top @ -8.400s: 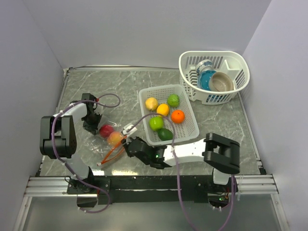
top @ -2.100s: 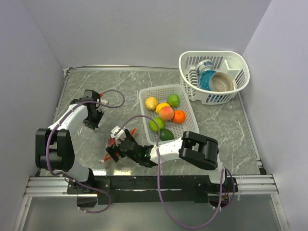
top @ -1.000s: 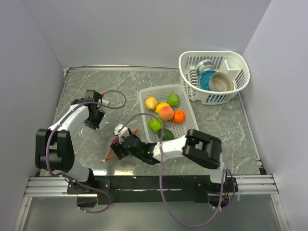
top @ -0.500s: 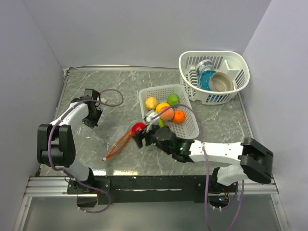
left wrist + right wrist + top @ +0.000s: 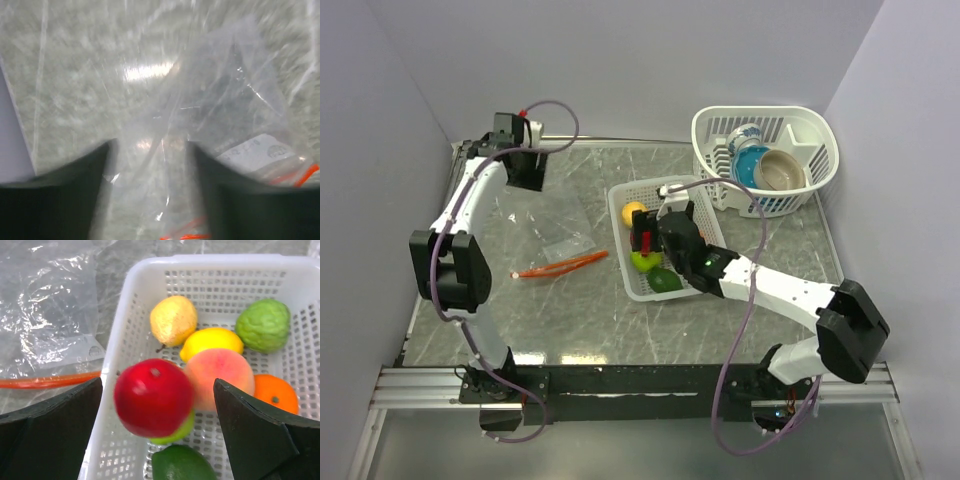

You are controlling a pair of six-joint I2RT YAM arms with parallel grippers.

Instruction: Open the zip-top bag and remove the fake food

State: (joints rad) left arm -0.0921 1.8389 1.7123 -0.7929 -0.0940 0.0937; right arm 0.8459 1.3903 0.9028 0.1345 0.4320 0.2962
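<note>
Lying flat: zip-top bag [image 5: 560, 228], mouth nearward

Right pincer [image 5: 645, 242] blocks the crowded basket [image 5: 617, 225]; the zip-top bag [image 5: 560, 235] lies unobstructed.

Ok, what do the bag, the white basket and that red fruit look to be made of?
The zip-top bag: thin clear plastic film, crinkled and glinting. The white basket: rigid moulded plastic, perforated walls, matte. The red fruit: probably hard plastic, smooth with a soft sheen.
</note>
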